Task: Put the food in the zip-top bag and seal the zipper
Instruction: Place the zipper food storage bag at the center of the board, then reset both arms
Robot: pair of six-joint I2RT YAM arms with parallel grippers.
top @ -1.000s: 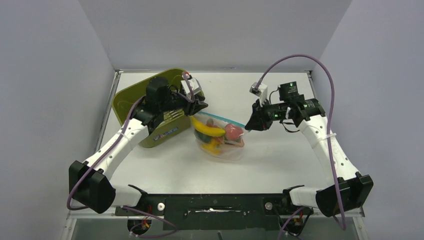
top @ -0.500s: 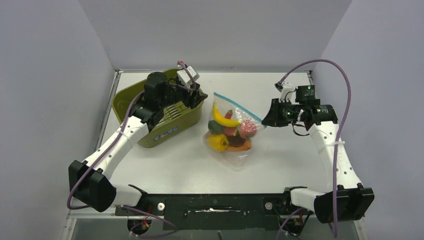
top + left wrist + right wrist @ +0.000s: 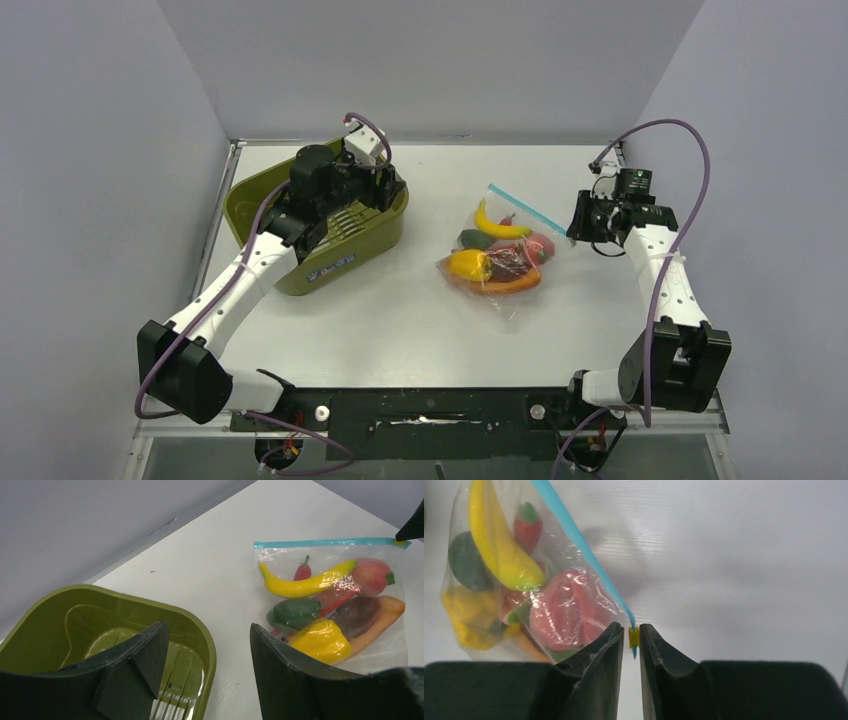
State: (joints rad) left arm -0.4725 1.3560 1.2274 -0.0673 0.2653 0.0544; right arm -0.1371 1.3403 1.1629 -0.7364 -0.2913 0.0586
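Pinching the yellow slider (image 3: 633, 636) at the end of the zipper (image 3: 574, 540), the right gripper (image 3: 631, 630) seemed to be finishing the seal. The food (image 3: 470, 264) lay inside the zip-top bag (image 3: 512, 298), right of centre on the table (image 3: 380, 320). Next called for releasing without tugging it open. The left gripper (image 3: 207, 645) hung spread over the olive bin (image 3: 50, 615) — its label (image 3: 338, 266) was unreadable.

Bare table (image 3: 420, 200) separates the olive bin (image 3: 375, 240) from the zip-top bag (image 3: 500, 268), whose far-right corner the right claw (image 3: 573, 231) pinches.
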